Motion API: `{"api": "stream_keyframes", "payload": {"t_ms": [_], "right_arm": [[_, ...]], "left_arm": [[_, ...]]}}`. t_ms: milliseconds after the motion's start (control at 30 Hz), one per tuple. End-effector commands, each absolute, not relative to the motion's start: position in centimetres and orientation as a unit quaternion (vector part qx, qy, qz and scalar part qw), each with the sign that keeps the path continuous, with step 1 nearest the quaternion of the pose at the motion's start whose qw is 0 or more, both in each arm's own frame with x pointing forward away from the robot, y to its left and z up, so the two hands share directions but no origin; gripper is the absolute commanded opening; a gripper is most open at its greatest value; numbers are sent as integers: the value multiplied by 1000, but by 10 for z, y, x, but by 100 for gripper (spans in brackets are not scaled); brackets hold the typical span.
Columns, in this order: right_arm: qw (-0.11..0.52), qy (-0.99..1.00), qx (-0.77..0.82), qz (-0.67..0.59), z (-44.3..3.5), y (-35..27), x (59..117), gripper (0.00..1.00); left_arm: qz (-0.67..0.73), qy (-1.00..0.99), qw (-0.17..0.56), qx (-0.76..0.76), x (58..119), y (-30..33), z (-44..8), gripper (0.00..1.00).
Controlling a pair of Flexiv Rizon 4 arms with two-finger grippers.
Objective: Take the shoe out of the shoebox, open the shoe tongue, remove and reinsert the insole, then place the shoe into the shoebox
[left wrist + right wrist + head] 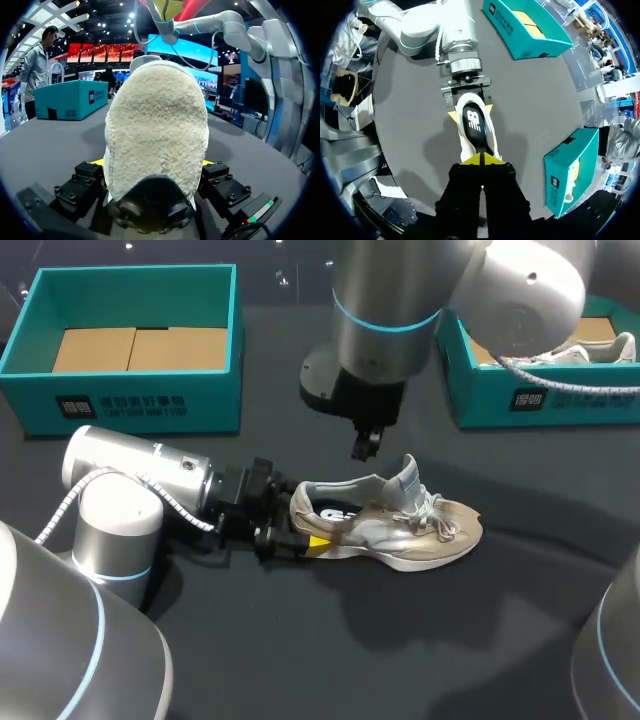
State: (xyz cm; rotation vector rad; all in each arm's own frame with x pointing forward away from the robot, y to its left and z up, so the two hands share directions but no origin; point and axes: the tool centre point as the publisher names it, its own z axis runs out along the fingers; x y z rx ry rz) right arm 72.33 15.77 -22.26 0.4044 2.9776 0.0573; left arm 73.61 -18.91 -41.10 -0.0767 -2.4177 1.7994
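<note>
A beige and grey shoe (pixel 400 525) lies on its sole mid-table, toe pointing right. Its black insole (pixel 338 512) shows inside the opening. My left gripper (pixel 300 522) lies low on the table behind the shoe, and its yellow-tipped fingers press the heel from both sides. In the left wrist view the fuzzy heel (pixel 157 135) fills the space between the fingers of that gripper (pixel 152 162). My right gripper (pixel 363 448) hangs shut a little above the shoe's opening, holding nothing. From the right wrist, that gripper (pixel 481 160) hovers over the shoe (pixel 490 140) with the insole (pixel 474 120) just ahead.
An open teal shoebox (pixel 130 400) with a cardboard floor stands at the back left. A second teal box (pixel 520 390) at the back right holds another pale shoe (pixel 590 352). The right arm's bulk hangs over the table's back middle.
</note>
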Motion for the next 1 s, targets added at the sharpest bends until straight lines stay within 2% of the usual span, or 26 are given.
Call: {"api": "stream_keyframes", "payload": {"t_ms": [33,100,533,733,1000], "right_arm": [[56,996,73,15,-249,174,726,0],[39,998,46,16,-256,179,725,0],[39,998,46,16,-256,179,725,0],[24,999,28,36,-292,187,729,0],[18,999,21,45,-312,192,728,0]], "left_arm": [[596,-800,63,-25,735,-190,-413,0],[596,-800,63,-25,735,-190,-413,0],[596,-800,63,-25,735,-190,-413,0],[596,-800,63,-25,735,-190,-413,0],[596,-800,63,-25,735,-190,-413,0]]}}
